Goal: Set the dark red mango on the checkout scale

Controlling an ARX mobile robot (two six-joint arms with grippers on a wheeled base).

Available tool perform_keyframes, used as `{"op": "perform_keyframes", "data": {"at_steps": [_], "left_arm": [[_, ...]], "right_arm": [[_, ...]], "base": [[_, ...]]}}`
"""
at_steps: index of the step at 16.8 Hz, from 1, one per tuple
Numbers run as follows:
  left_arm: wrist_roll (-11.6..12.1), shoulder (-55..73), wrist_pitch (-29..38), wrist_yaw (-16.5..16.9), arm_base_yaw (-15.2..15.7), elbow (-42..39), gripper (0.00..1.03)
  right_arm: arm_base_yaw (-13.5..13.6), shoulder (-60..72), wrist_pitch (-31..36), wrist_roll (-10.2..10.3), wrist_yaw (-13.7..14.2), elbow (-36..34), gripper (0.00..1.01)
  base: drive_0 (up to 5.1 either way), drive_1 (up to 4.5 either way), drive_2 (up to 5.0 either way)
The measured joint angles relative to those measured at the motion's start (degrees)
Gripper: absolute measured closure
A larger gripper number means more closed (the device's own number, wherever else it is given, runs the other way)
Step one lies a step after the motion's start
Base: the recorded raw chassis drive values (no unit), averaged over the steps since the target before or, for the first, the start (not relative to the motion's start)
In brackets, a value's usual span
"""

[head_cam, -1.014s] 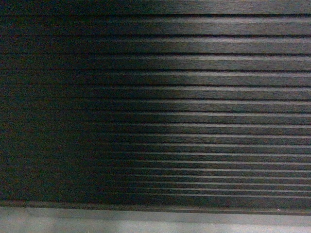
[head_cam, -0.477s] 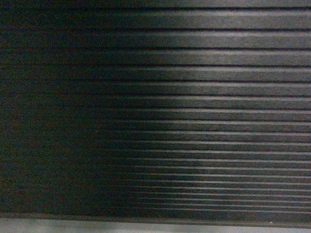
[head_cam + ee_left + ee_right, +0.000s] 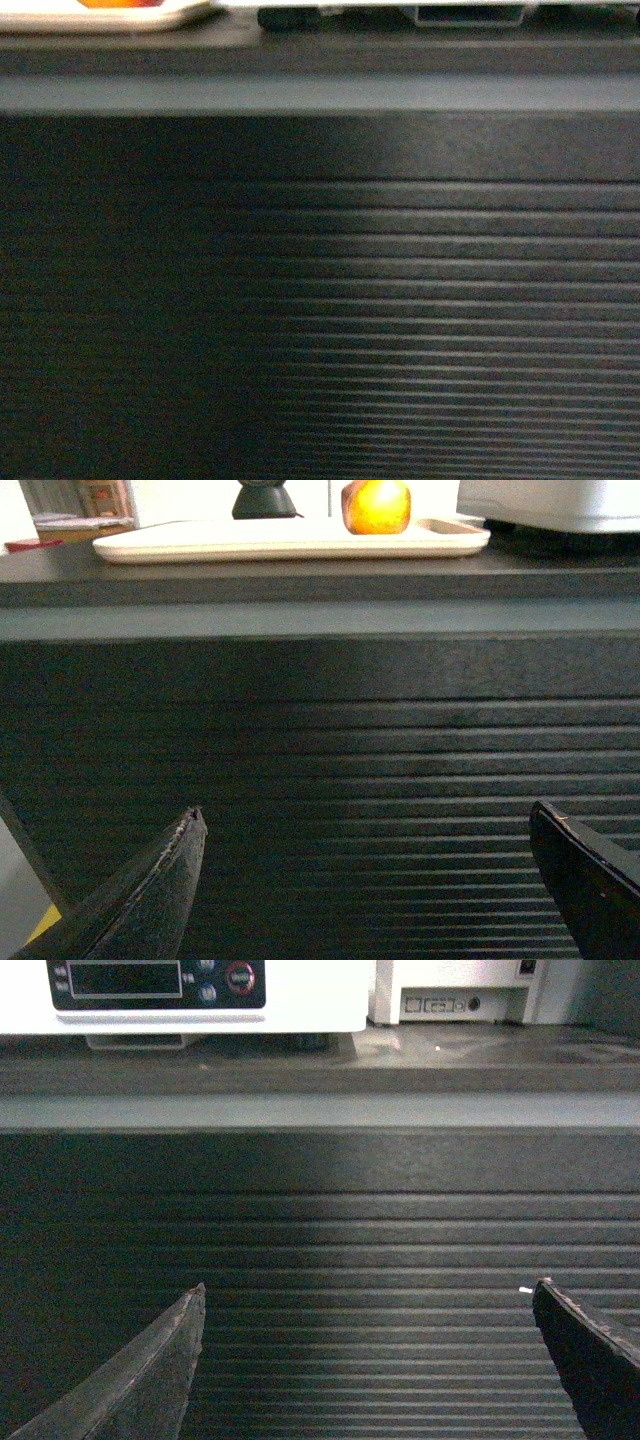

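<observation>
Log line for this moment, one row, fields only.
phase: approach | dark red mango: on beige tray | scale: bare front visible | left gripper: open, empty | right gripper: open, empty | checkout: facing

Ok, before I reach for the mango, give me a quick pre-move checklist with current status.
1. Mango located: ok, it sits on the beige tray on the counter.
2. Scale located: ok, white body with display facing the right wrist camera, right of the tray.
3. Scale top free: cannot tell, no view shows its top.
4. Left gripper ready: ok, open and empty, below counter height facing the ribbed front.
5. Right gripper ready: ok, open and empty, also below the counter edge.
6. Path to mango: not ok yet, both grippers must rise above the counter edge first.
</observation>
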Motion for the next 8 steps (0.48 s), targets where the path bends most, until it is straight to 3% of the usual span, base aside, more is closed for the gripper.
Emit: {"op": "perform_keyframes", "data": {"at_steps": [8], "left_arm": [[0.02,0.0,0.0,0.0,0.0,0.0,0.05]], "right_arm": [[0.0,0.0,-0.02,-0.02,-0.02,0.0,0.03]], "base": [[0.0,0.0,0.0]]}}
